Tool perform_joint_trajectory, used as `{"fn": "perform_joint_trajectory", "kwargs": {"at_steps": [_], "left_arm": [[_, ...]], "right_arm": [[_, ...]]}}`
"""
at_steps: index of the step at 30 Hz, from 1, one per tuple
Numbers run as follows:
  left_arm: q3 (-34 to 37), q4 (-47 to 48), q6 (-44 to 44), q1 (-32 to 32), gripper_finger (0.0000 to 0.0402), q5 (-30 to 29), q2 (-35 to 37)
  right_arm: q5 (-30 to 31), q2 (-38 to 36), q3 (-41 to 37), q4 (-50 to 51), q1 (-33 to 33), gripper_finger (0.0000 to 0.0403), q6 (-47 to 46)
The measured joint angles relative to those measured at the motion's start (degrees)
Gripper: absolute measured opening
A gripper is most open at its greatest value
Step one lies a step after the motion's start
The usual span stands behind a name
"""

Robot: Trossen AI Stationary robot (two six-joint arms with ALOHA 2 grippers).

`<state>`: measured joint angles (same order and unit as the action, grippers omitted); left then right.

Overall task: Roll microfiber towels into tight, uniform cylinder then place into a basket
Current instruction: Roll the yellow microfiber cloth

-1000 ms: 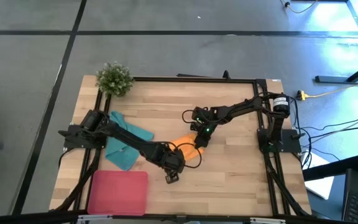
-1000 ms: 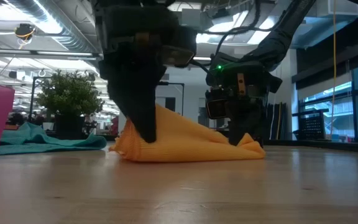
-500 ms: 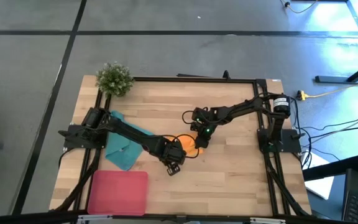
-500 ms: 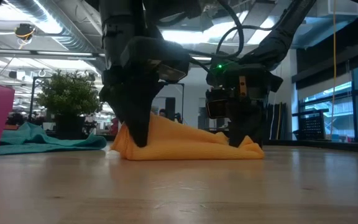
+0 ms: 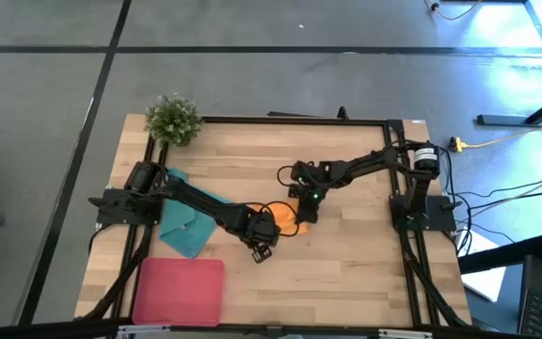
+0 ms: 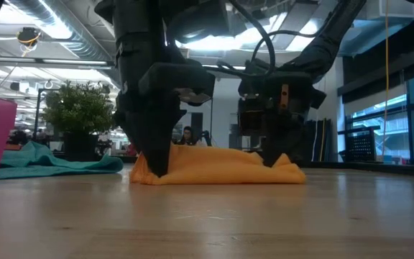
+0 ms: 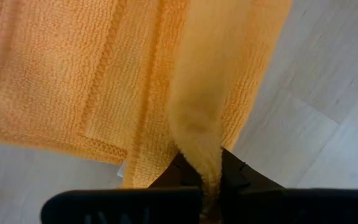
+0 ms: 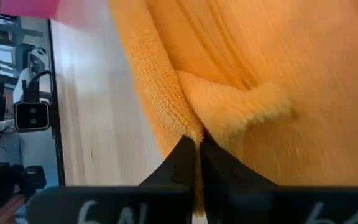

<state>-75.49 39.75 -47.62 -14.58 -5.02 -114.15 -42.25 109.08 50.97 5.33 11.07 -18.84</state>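
The left gripper [image 7: 201,186] has its fingers pressed together on a thin fold of the orange towel [image 7: 73,81]. The fold runs up from the fingers like a little ridge. The right gripper [image 8: 194,158] is pinching too, right on the towel's fuzzy edge. In the low view the left gripper [image 6: 157,155] stands at one end of the towel [image 6: 221,167] and the right gripper [image 6: 268,151] at the other end, both tips down near the table [image 6: 264,223].

From above, the towel [image 5: 283,217] lies near the middle of the table [image 5: 346,273], between the two grippers. The teal towel [image 5: 188,226] lies flat, partly under the left arm. The pink basket [image 5: 179,292] sits at the table's front corner on the left arm's side, well apart from the orange towel. A plant [image 5: 173,118] sits at the far corner on that same side.

The towel looks soft, light and floppy. It bends and bunches where it is pinched. It will sag if lifted, so it will likely not stay rolled by itself. The fuzzy cloth should not slip much. The best place to hold is the edge or a corner, one at each end, so it can roll evenly.
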Motion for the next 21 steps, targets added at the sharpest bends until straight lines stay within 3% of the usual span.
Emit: {"fn": "perform_joint_trajectory", "kwargs": {"at_steps": [6,15,21], "left_arm": [[0.0,0.0,0.5,0.0,0.0000,-0.2,-0.1],[0.1,-0.2,0.6,0.0,0.0000,-0.4,-0.2],[0.1,-0.2,0.6,-0.2,0.0000,-0.6,-0.2]], "right_arm": [[-0.3,0.0,0.1,-2.9,0.0,0.0025,0.3],[0.4,-0.2,0.1,-3.1,0.0,0.0100,-1.1],[1.4,-3.0,-0.2,-1.8,0.3,0.0110,-2.1]]}}
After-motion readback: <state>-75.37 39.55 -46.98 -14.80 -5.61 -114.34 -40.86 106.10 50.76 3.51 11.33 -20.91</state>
